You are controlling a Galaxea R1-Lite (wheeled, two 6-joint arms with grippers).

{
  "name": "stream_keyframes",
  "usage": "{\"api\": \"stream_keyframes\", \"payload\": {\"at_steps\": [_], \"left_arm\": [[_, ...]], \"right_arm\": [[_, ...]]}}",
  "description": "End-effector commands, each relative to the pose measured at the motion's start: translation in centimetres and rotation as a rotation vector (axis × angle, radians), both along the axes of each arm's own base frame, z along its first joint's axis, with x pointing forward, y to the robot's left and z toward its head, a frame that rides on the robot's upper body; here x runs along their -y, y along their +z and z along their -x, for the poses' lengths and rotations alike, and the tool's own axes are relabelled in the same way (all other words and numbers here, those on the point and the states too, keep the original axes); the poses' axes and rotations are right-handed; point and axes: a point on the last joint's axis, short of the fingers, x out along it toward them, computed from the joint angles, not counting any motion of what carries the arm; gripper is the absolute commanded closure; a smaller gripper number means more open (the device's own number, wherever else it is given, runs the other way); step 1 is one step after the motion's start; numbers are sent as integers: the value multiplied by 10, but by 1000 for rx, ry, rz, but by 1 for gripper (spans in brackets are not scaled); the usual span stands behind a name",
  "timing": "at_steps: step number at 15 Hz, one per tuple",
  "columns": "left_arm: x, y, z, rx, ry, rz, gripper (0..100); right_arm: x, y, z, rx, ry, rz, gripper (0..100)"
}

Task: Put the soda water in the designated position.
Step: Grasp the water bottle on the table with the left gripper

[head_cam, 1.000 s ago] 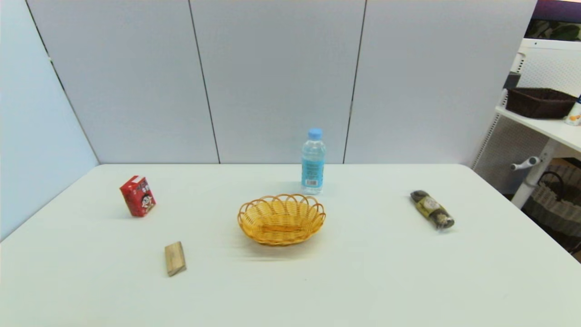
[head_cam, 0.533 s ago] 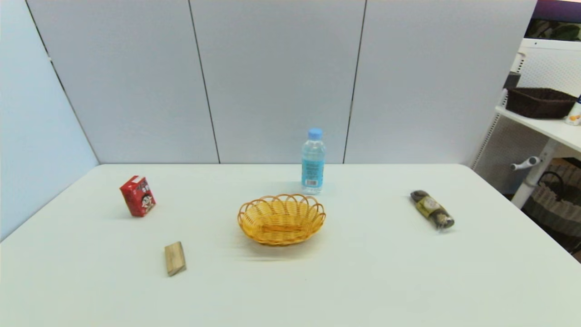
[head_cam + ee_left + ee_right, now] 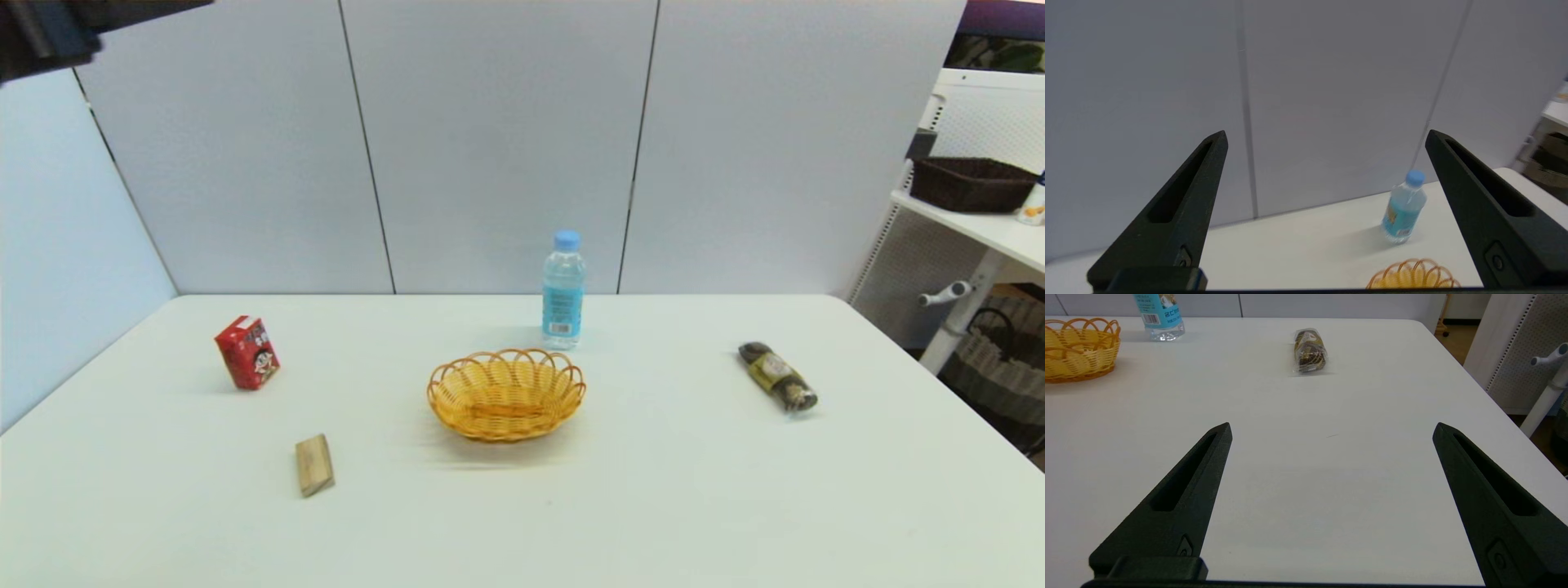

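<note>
The soda water (image 3: 563,290), a clear bottle with a light blue cap and blue label, stands upright at the back of the white table, just behind the yellow wicker basket (image 3: 506,394). My left gripper (image 3: 1327,134) is raised high and open, empty, well away from the bottle (image 3: 1404,212); the basket's rim (image 3: 1414,275) shows below it. A dark part of the left arm (image 3: 49,28) shows in the head view's upper left corner. My right gripper (image 3: 1332,425) hovers low over the table's right side, open and empty, far from the bottle (image 3: 1158,318) and the basket (image 3: 1077,351).
A red drink carton (image 3: 247,353) and a wooden block (image 3: 314,464) lie on the left. A wrapped dark snack (image 3: 778,376) (image 3: 1309,351) lies on the right, also ahead of the right gripper. A shelf with a dark basket (image 3: 967,184) stands beyond the table's right edge.
A dark part of the left arm has come into the head view's upper left corner. The bottle, basket and other things have not moved.
</note>
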Motion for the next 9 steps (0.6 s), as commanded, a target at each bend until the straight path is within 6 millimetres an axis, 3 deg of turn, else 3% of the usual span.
{"api": "stream_keyframes", "payload": {"at_steps": [1, 5, 9], "left_arm": [[61, -27, -145, -34, -318, -32, 0], [84, -75, -194, -129, -562, -49, 0], [96, -116, -224, -134, -779, -71, 0]], "right_arm": [[0, 0, 0, -1, 1, 1, 0], [0, 0, 0, -1, 1, 1, 0], [0, 0, 0, 2, 0, 1, 0]]}}
